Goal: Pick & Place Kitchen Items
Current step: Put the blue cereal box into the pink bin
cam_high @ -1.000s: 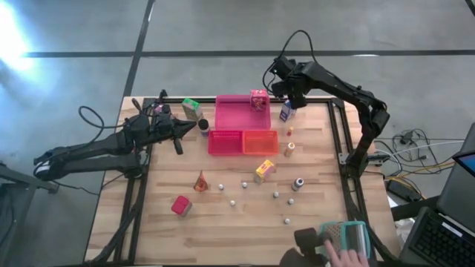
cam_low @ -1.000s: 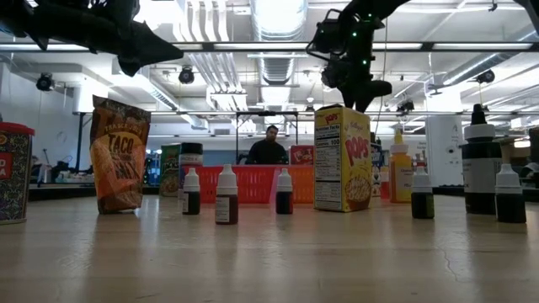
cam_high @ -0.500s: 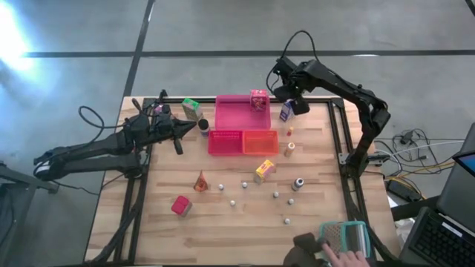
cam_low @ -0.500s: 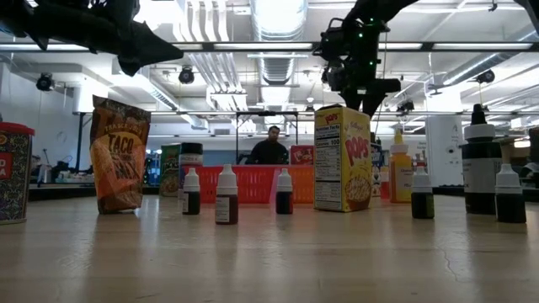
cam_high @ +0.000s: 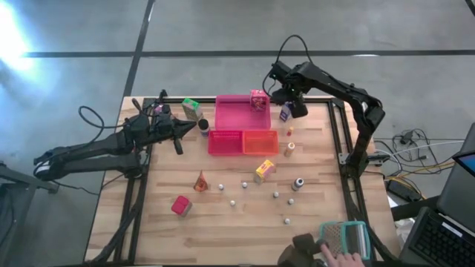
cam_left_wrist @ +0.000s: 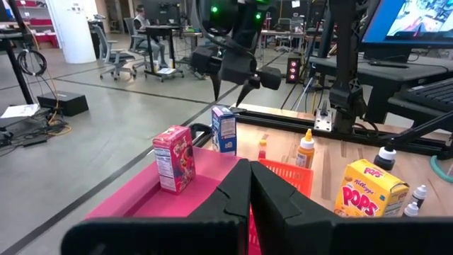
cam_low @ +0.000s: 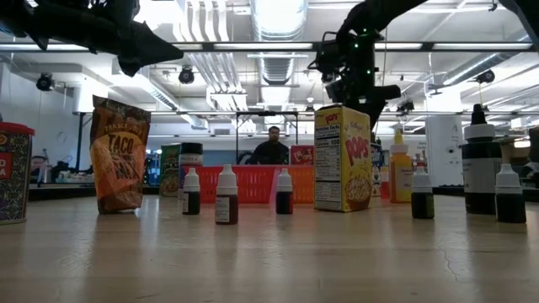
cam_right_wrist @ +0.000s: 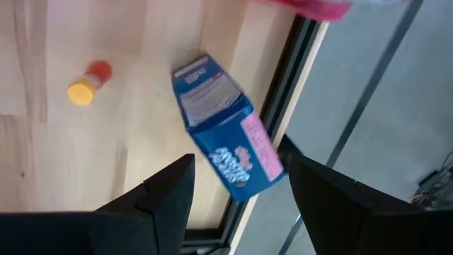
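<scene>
A blue carton [cam_right_wrist: 226, 145] stands upright on its base on the wood, at the table's far edge just right of the pink tray [cam_high: 231, 117]. My right gripper [cam_right_wrist: 237, 195] hovers above it, open and pointing steeply down, with a finger on either side and clear of it; it also shows in the high view [cam_high: 292, 104] and the left wrist view [cam_left_wrist: 230, 81]. A pink carton [cam_high: 258, 100] stands on the tray. My left gripper [cam_high: 191, 127] waits shut and level at the table's left, near a green carton [cam_high: 191, 106].
A red basket [cam_high: 225, 141] and an orange basket [cam_high: 260, 141] sit in front of the pink tray. A yellow carton [cam_high: 264, 170], small bottles [cam_high: 289, 148], an orange bag [cam_high: 200, 180] and a red can [cam_high: 180, 205] dot the table. A person's hand holds a teal-framed mesh thing [cam_high: 345, 237] near right.
My right gripper has sunk a little toward the blue carton and tipped to point more steeply down, staying open. The carton has kept its place.
</scene>
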